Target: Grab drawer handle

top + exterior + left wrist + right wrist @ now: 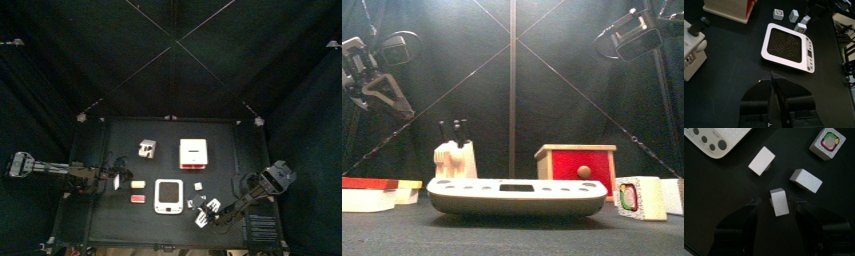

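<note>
Small white rectangular drawer with red front (195, 151) sat mid-counter, untouched. Left gripper (773, 95) pressed together; right gripper (777, 208) (spread) risked scattering small white blocks (762, 161), we judged.

My two arms are matte black with jointed, blocky segments. The left tool (773, 97) shows two thin black jaws rising from a rounded black housing. The right tool (777, 208) has broad, curved black shoulders. From the front, both wrists carry bulky black camera mounts.
</note>
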{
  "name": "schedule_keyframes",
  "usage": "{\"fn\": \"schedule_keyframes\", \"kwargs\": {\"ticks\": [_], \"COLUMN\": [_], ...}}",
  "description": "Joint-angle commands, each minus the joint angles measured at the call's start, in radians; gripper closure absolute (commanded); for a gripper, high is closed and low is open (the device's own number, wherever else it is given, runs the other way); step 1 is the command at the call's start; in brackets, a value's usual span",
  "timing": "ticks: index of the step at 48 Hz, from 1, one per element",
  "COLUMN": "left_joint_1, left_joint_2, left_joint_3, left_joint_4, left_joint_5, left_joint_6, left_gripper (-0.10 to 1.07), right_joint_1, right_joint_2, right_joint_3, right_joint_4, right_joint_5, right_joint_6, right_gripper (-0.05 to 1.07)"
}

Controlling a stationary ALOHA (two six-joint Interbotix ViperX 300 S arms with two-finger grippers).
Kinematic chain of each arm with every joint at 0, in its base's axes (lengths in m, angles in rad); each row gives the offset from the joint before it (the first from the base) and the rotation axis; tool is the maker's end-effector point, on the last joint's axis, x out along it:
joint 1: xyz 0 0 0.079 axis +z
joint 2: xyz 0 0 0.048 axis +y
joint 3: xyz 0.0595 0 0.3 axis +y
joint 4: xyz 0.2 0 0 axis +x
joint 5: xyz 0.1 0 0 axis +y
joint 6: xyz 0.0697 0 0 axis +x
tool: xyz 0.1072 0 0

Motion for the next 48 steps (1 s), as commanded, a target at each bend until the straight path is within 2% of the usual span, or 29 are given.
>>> {"fn": "schedule_keyframes", "kwargs": {"ticks": [1,48], "left_joint_1": [0.002,0.012], "left_joint_2": [0.002,0.002], "left_joint_3": [-0.015,-0.015], "left_joint_4": [0.000,0.000], "left_joint_5": [-0.005,-0.003], "left_joint_6": [0.002,0.002], "left_gripper": [0.48,0.48], "right_joint_1": [0.003,-0.020], "right_joint_2": [-0.032,-0.034], "right_joint_3": [-0.026,-0.041], "right_joint_4": [-0.002,-0.012], "right_joint_5": [-0.002,-0.003], "right_joint_6": [0.002,-0.002], "right_gripper": [0.18,0.18]}}
